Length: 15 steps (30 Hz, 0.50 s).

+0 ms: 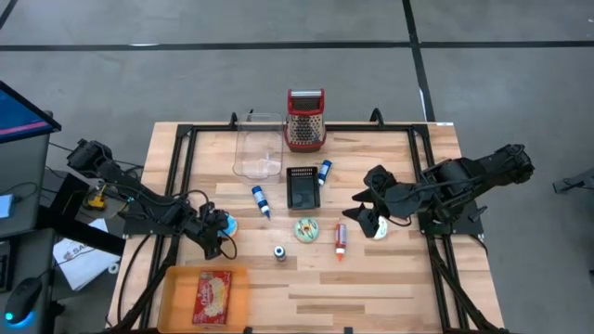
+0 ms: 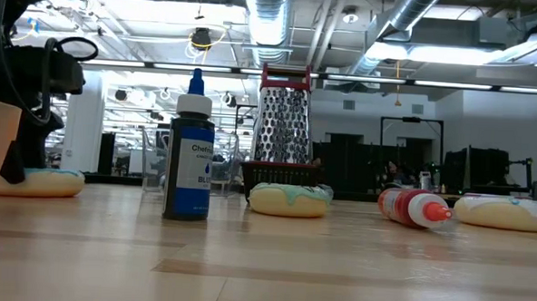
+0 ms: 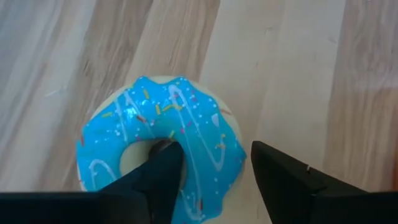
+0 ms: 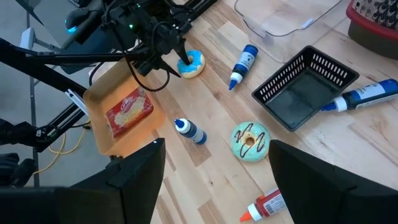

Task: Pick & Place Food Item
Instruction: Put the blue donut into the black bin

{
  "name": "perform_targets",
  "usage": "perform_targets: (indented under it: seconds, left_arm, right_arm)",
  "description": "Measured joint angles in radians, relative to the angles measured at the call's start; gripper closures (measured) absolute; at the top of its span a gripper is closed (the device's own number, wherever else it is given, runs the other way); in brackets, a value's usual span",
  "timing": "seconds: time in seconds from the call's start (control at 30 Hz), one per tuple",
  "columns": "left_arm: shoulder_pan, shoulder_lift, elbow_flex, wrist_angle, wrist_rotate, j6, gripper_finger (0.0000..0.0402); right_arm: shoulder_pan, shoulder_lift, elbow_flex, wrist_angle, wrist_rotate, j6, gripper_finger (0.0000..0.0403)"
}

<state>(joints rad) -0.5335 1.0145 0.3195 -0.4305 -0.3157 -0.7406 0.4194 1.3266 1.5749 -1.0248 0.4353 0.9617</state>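
Orange tray (image 1: 178, 295) holds a red packet (image 1: 213, 296); black basket (image 1: 301, 188) sits unfilled.

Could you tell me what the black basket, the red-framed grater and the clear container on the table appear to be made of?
Black basket: likely matte moulded plastic, judging by its slotted walls. Red-framed grater: shiny perforated metal, probably steel, within a red frame that looks plastic. Clear container: transparent, the wood showing through; probably plastic, possibly glass.

Wood table (image 1: 390, 278): donuts (image 1: 306, 230), bottles (image 1: 261, 200), grater (image 1: 304, 120) (upright), trays (image 1: 206, 295).
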Motion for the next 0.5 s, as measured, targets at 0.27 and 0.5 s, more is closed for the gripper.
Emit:
perform_targets:
  seconds: [0.27, 0.5]
  left_arm:
    - [0.0, 0.0, 0.0, -0.003, 0.0, -0.048, 0.0288]
    - [0.0, -0.006, 0.005, 0.047, 0.009, -0.056, 0.0337]
  right_arm:
    - [0.0, 0.0, 0.0, 0.0, -0.006, 0.006, 0.0127]
    - [0.0, 0.0, 0.0, 0.0, -0.006, 0.007, 0.0127]
